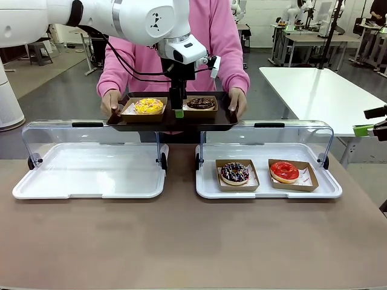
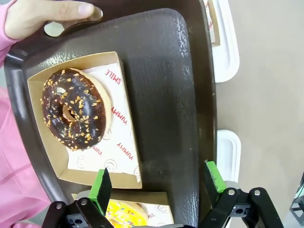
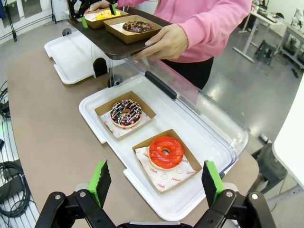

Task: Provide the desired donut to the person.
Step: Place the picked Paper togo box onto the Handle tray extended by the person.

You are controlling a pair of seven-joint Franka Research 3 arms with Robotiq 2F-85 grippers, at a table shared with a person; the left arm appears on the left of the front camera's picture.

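This looks like a robotics lab or open workshop hall. A grey polished floor [image 1: 54,96] runs far back behind the brown worktop [image 1: 181,241]. A white table [image 1: 320,90] stands at the right, with more desks [image 1: 308,39] carrying what may be equipment, blurred, at the far right. Loose cables [image 3: 12,175] lie beside the worktop.

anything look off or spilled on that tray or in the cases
Nothing stands out. The yellow donut and chocolate donut sit in their boxes on the tray; the sprinkled donut and red donut sit boxed in the right case. No spills.
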